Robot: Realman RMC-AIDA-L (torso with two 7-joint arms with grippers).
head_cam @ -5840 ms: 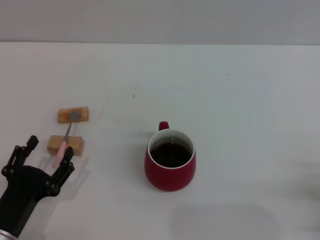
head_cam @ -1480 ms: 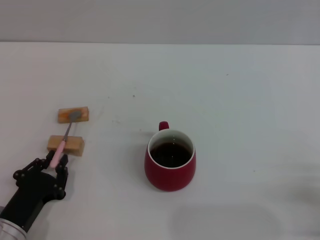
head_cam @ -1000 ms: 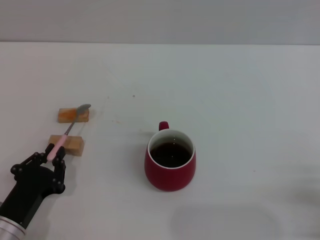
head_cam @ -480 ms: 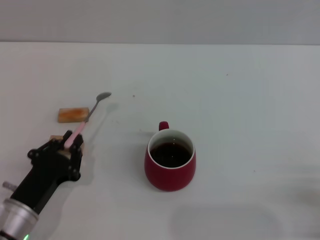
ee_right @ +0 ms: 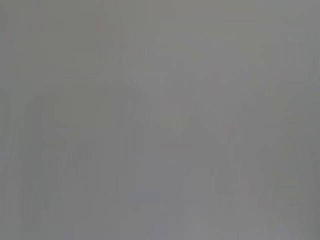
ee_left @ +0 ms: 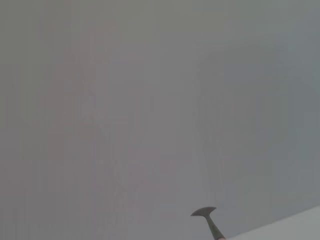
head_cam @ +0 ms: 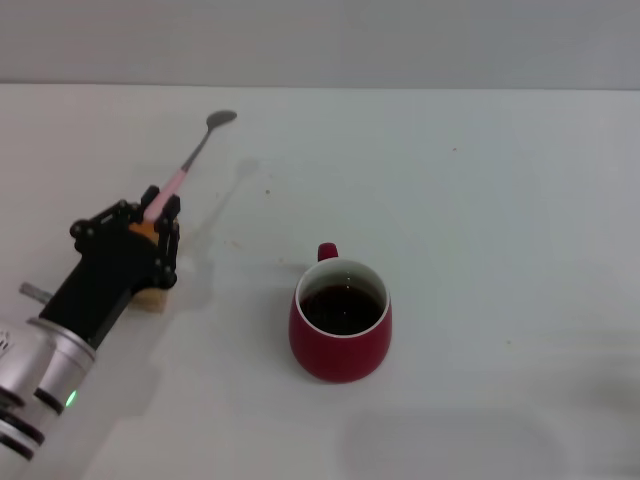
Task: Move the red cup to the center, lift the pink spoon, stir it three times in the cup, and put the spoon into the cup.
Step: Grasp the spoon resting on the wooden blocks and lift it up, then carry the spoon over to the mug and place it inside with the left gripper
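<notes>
Your left gripper (head_cam: 158,208) is up off the white table (head_cam: 480,180) on the left side, jaws clamped on the pale pink handle of the pink spoon (head_cam: 190,158). The spoon sticks out past the fingertips, angled up and away from you, with its grey bowl at the far tip. In the left wrist view you only catch that grey bowl and neck (ee_left: 207,220) poking into the picture against a plain grey background.

The red cup (head_cam: 341,320) sits upright near the middle of the table, well apart from the gripper, loop handle pointing to the far side, dark inside.

A bit of an orange-tan block (head_cam: 153,293) peeks out from under the left arm. Your right gripper isn't in any view.
</notes>
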